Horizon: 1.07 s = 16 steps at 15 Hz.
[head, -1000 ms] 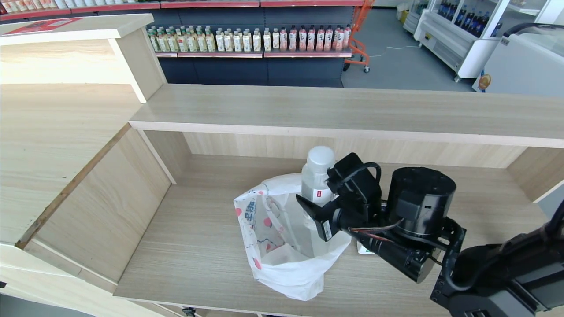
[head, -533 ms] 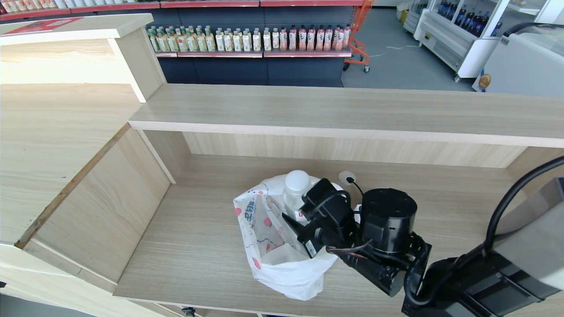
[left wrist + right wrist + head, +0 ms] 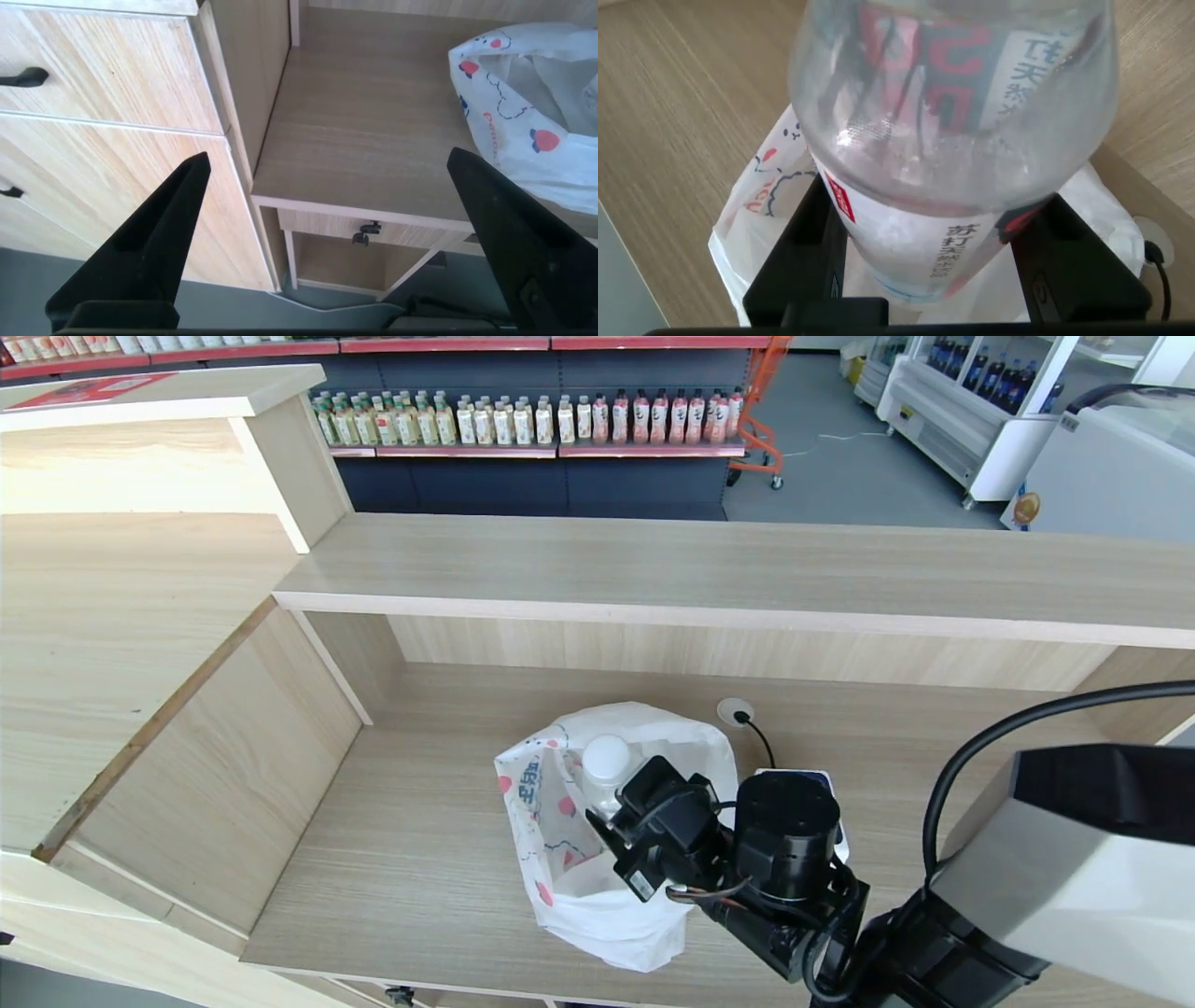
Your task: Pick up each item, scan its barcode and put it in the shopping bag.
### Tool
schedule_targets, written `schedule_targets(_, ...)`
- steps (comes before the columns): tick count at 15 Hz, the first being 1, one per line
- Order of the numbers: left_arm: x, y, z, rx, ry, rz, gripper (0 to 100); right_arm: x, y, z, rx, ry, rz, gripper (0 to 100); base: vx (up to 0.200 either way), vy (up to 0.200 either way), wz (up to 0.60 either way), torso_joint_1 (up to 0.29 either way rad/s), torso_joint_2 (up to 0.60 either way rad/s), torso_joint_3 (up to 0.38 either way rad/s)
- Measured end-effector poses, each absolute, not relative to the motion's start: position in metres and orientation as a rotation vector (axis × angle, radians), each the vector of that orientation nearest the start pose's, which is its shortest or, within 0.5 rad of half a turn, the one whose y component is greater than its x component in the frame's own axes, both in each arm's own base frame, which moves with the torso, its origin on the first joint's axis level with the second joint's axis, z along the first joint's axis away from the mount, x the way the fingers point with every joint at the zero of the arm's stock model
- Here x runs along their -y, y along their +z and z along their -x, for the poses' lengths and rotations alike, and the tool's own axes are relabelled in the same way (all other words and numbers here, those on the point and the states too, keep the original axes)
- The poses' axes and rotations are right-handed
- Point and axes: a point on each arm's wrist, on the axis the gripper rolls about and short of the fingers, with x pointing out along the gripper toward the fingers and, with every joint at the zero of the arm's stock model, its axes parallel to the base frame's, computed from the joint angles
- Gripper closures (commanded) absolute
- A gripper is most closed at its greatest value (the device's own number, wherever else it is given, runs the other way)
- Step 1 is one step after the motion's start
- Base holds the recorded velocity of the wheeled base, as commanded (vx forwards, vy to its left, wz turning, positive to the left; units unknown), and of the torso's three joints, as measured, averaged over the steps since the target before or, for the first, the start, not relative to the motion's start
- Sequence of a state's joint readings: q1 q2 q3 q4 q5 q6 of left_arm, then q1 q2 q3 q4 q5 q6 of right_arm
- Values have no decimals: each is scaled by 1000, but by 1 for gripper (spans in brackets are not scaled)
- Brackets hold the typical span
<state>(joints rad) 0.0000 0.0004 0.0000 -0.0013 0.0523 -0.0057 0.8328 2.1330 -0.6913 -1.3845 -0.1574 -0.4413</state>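
Presently, the right gripper point(image 3: 618, 823) is clamped on the clear water bottle point(image 3: 605, 761), held upright in the open mouth of the white shopping bag point(image 3: 560, 868) on the wooden counter point(image 3: 420, 859), while the left gripper point(image 3: 329, 157), fingers spread wide, hangs near the counter's front edge, apart from the bag.

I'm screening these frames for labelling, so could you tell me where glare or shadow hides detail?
Head view: bright light washes out the counter top at far left. Right wrist view: white glints speckle the bottle in the right hand. Left wrist view: the fingers of the left hand are flat dark shapes, and the bag looks very bright.
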Motion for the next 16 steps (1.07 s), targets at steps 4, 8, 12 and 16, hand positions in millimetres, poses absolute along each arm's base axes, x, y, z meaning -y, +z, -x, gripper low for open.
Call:
schedule_targets(4,-1,76,23,1,52,6,0,-261,75,-241,62,688,471,100,0,0,0,0,0,0)
schedule_targets(8,-1,76,23,1,52,6,0,-254,63,-228,4,712,505,100,0,0,0,0,0,0)
schedule_targets(12,-1,76,23,1,52,6,0,-240,56,-215,-54,727,541,100,0,0,0,0,0,0)
schedule_targets(16,-1,76,23,1,52,6,0,-238,60,-212,-40,724,527,100,0,0,0,0,0,0)
